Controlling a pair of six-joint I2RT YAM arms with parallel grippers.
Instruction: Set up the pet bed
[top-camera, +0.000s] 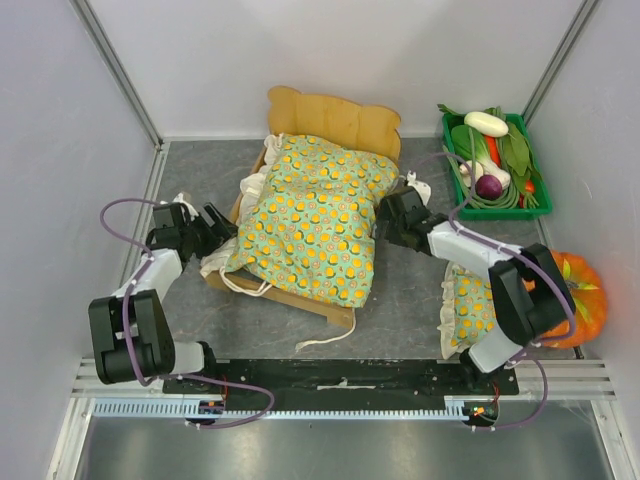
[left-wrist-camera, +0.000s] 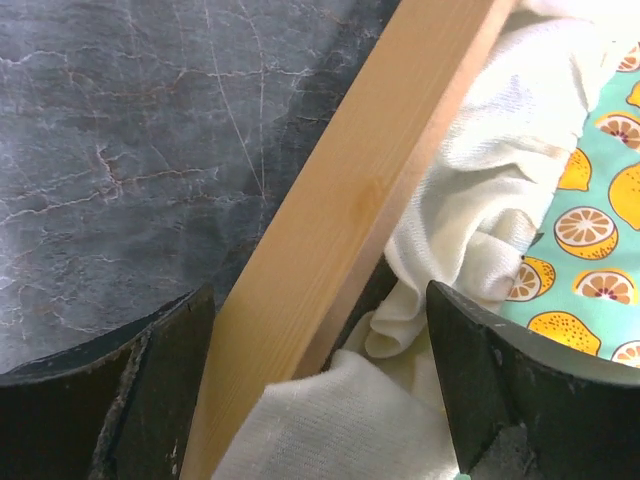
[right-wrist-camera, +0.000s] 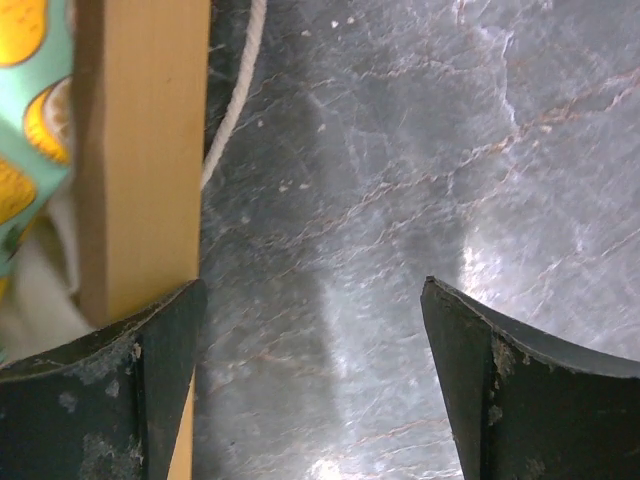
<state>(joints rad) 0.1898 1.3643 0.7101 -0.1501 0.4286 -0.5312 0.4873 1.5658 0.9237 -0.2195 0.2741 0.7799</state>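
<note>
Left claw sits at the left side of the bed, low over the table. In its wrist view the claw is spread wide and straddles the wooden side rail. The rail runs diagonally between the jaws, close by the left one and not clamped. White ruffle bunches against the right finger.

The bed is mid-table, slightly skewed, with the headboard at the far end. Blanket, green with orange dots, covers nearly the whole frame but stops short of the near edge. A white cord trails off the near corner.

Right claw is at the bed's right side, just beside the blanket edge. Its wrist view shows the claw wide open with only bare table between the jaws. The rail is at the left finger; I cannot tell if they touch.

Pillow lies on the table under the right arm, apart from the bed. Green crate of vegetables is at far right. Pumpkin is at the right edge.
</note>
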